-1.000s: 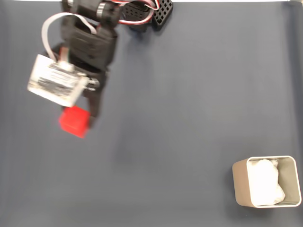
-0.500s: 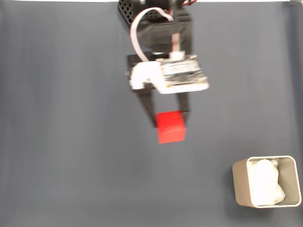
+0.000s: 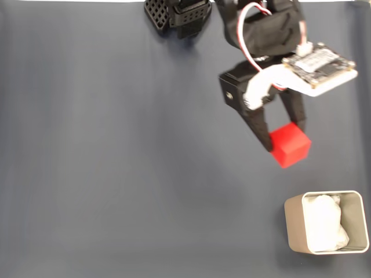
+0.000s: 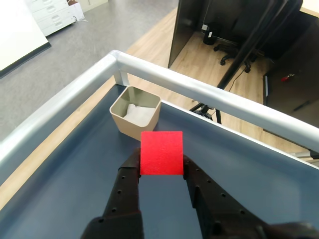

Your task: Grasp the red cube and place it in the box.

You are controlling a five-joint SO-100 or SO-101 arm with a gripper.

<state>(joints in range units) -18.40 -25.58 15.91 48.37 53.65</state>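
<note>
Carrying the small bright red cube (image 3: 290, 145) clamped between our black hand's (image 3: 285, 141) two fingers, we hold it above the dark blue surface (image 3: 116, 174), near the beige rounded box (image 3: 294, 226) so it clears the wall.

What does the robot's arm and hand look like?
The arm is black plastic, with red, white and black wires looping over it. A small circuit board on a white mount sits near the wrist. The hand has two straight black fingers.
</note>
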